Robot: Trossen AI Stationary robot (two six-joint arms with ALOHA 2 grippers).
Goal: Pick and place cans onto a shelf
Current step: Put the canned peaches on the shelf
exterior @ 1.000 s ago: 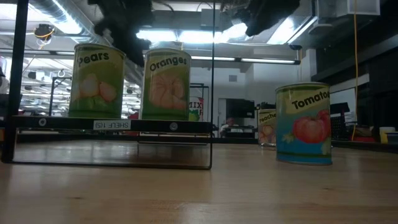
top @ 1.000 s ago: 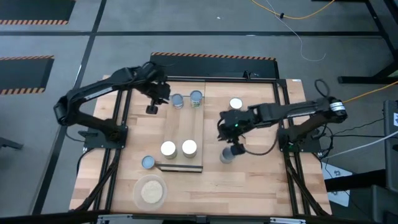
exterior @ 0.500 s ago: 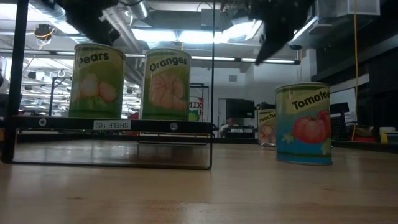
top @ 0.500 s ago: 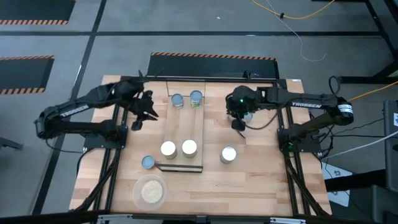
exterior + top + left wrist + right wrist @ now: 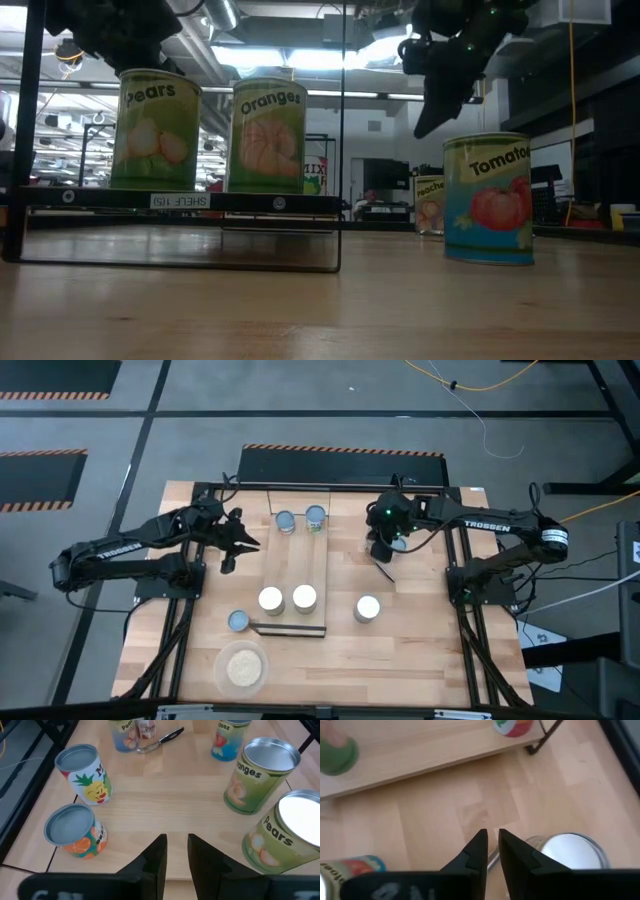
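We get bright, even overhead light; low view is backlit by ceiling lights [image 5: 290, 55], arms silhouetted. Right wrist view is soft; one can top [image 5: 568, 851] glares white.

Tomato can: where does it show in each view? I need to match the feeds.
High view: Tomato can stands on the table, right of the shelf.
Low view: at right, on the tabletop.
Left wrist view: far across the table, cut by the picture's edge.
Right wrist view: its label and part of its top show, in a corner.
Shared landmark: Oranges can, its nearest neighbour on the shelf.
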